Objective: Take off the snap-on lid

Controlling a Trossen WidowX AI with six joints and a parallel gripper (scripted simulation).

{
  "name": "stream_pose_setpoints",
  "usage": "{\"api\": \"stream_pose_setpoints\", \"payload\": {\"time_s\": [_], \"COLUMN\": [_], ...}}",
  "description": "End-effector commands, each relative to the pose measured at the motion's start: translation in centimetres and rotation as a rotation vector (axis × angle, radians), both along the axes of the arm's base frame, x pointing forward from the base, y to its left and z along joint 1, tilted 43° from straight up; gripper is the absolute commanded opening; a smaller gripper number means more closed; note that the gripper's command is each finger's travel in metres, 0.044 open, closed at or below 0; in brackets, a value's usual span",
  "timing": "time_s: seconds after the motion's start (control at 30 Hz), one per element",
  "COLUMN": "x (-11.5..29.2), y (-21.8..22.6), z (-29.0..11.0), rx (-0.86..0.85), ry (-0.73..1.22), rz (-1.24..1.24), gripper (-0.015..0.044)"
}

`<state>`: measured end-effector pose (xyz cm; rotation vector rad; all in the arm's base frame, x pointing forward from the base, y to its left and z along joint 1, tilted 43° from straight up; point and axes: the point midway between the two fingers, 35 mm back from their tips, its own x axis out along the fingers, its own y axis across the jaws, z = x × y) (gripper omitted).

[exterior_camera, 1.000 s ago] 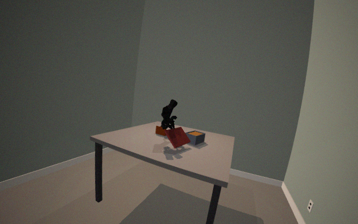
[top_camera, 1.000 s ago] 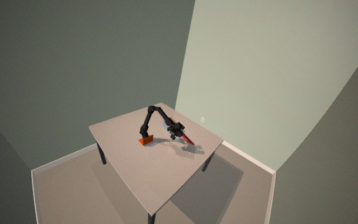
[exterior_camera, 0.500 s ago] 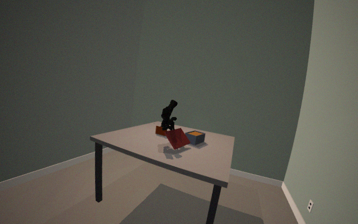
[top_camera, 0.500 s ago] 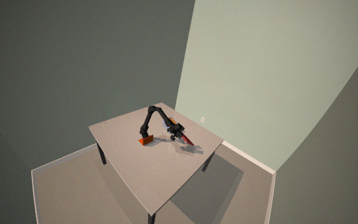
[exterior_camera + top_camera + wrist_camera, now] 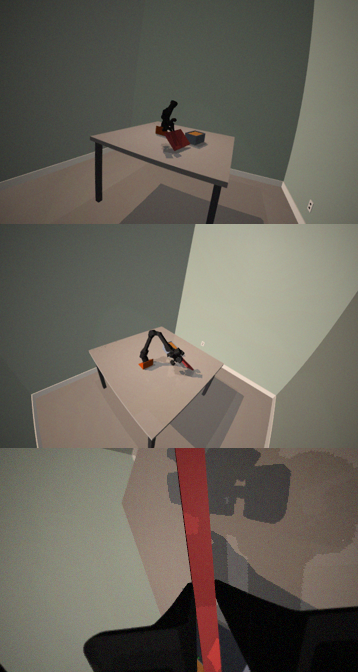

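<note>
Grey shadow [image 5: 179,207] under the table [image 5: 212,163]; wall outlet [image 5: 310,205] near the baseboard.

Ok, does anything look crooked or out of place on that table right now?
Only the red lid: it is off the box and hangs steeply tilted in the gripper, pinched by one edge, low over the table beside the box. It is not lying flat yet. The open box sits upright, nothing spilled.
</note>
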<state>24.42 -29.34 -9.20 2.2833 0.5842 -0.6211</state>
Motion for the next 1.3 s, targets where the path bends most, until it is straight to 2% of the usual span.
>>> {"api": "stream_pose_setpoints", "payload": {"time_s": [0.0, 1.27], "x": [0.1, 0.4], "y": [0.1, 2.2], "z": [-0.1, -2.4], "rx": [0.002, 0.003], "ry": [-0.008, -0.008], "rz": [-0.003, -0.003], "gripper": [0.0000, 0.0000]}}
